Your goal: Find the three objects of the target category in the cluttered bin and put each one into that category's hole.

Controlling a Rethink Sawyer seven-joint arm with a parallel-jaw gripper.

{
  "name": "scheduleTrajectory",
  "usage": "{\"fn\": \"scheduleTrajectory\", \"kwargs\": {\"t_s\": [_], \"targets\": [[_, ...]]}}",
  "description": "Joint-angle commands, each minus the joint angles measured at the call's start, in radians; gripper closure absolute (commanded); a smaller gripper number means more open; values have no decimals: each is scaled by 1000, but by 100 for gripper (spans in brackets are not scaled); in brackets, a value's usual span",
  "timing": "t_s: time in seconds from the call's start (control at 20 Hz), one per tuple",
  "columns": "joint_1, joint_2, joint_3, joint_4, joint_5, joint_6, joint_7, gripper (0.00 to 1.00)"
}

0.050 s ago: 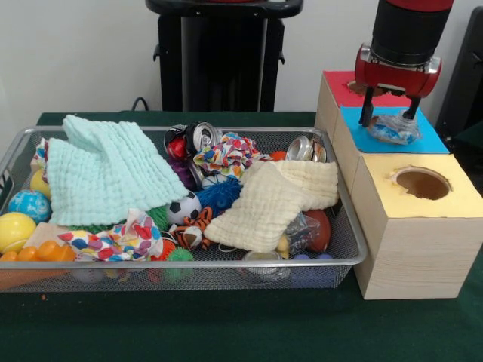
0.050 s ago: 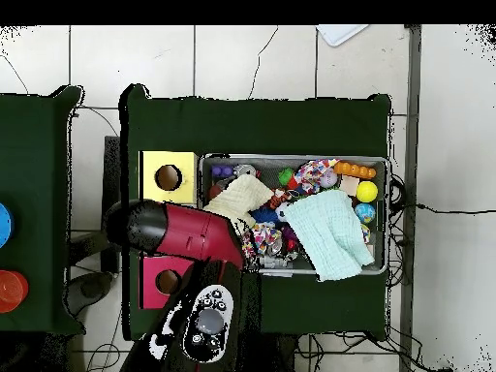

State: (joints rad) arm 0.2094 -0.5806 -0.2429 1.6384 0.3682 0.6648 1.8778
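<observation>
Blue-topped, the middle wooden box [image 1: 392,132] carries a crumpled clear plastic piece [image 1: 394,129], pinched between the two dark fingers of the end effector [image 1: 389,115] right over the box's top; the hole beneath is hidden, so whether the plastic has entered it is unclear. Beside it stand the yellow-topped box [image 1: 423,219] with its open hole and the red-topped box [image 1: 343,90]. On the green desk [image 1: 226,324], the wire bin [image 1: 355,253] holds a mint cloth [image 1: 106,170], a cream cloth [image 1: 275,200], cans and balls.
</observation>
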Motion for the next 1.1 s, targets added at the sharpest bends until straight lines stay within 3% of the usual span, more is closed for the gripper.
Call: {"fn": "scheduleTrajectory", "kwargs": {"t_s": [0.05, 0.4, 0.7, 0.8, 1.1], "targets": [[-8, 87, 41, -15, -6, 22, 213, 0], [-30, -15, 26, 29, -22, 119, 170, 0], [-81, -172, 8, 16, -49, 337, 102, 0], [-91, -202, 12, 40, -51, 346, 80, 0], [-154, -219, 49, 121, -47, 251, 7, 0]]}}
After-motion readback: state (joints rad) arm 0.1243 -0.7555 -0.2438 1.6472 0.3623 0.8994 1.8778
